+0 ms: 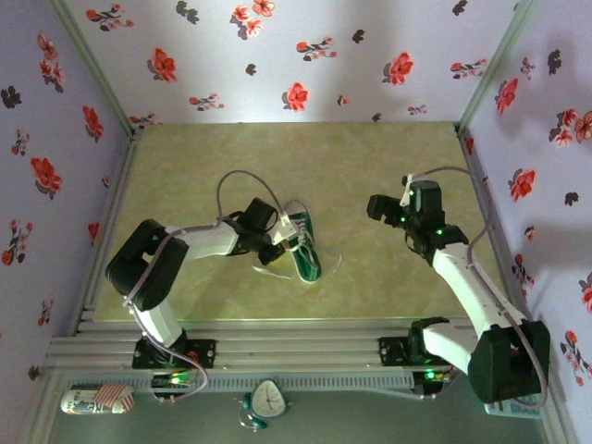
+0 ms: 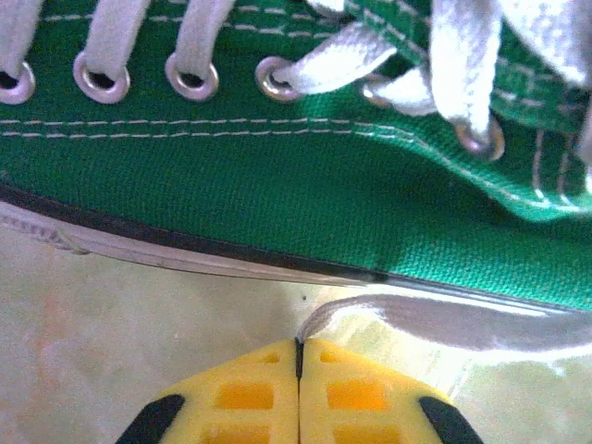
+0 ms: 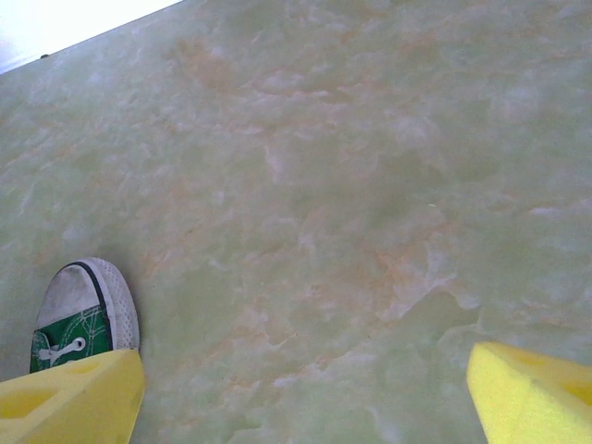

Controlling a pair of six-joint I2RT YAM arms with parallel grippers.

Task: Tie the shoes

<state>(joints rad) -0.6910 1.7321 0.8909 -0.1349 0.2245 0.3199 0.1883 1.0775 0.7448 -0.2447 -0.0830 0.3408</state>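
Left wrist, nearest first: left gripper point(image 2: 298, 344) pressed together, seemingly pinching the tip of a loose white lace end point(image 2: 444, 324) right at the seam between the yellow pads point(image 2: 240, 393). Just beyond the tips, a strip of bare pale surface point(image 2: 111, 305), then the green sneaker point(image 2: 277, 185) lying broadside, sole rim toward the gripper, eyelets point(image 2: 191, 76) and crossed laces on the far side. Seen from above, same gripper close against the sneaker's side, sneaker between the two arms and nearer the left one. Right gripper point(image 3: 305, 393) spread wide, holding nothing, hovering over bare surface well apart from the sneaker, with the white toe cap point(image 3: 88, 291) just past its left finger. Judged step: first lace end secured, knot not yet begun. Next move likely calls for drawing that end clear of the sole without letting it slip from the pinch, and for bringing the right gripper across to find the other lace end.
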